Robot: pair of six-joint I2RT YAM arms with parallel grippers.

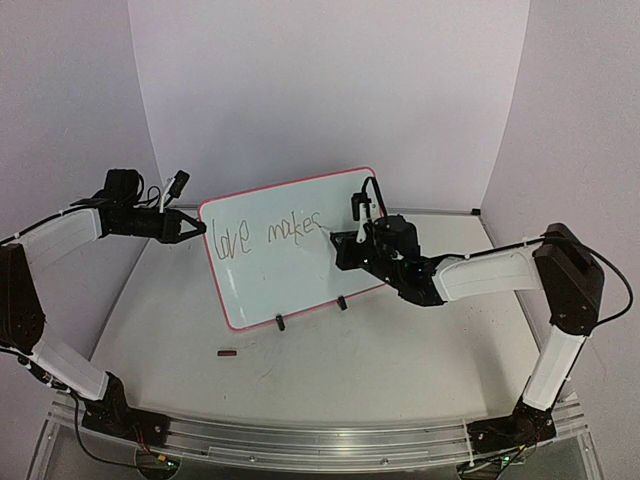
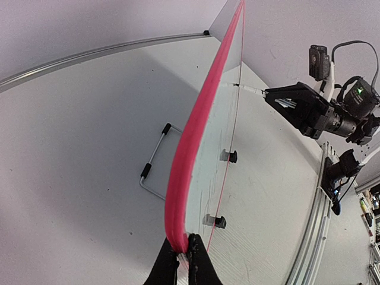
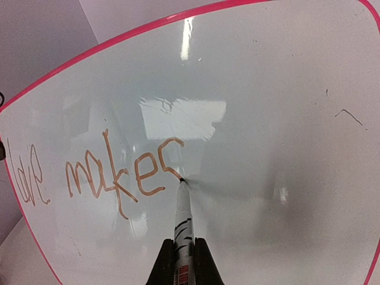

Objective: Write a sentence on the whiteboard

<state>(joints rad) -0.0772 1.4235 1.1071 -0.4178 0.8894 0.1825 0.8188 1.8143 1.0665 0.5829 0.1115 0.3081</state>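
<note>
The right gripper [image 3: 184, 254] pinched a marker [image 3: 181, 208] pointing to twelve o'clock, its tip on the whiteboard [image 3: 267, 119] where the sentence [image 3: 119, 175] ended; bare board lay at three o'clock. The left gripper [image 2: 184, 254] clamped the whiteboard's edge.

I am pinching the whiteboard [image 2: 189, 148] by its red edge with my left hand [image 2: 184, 254], while my right hand [image 2: 284, 100] is holding a marker [image 2: 252, 89] against its face.

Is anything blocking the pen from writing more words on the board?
Nothing visible. The marker in the right gripper touches the whiteboard right after "makes", and only faint specks lie beyond.
</note>
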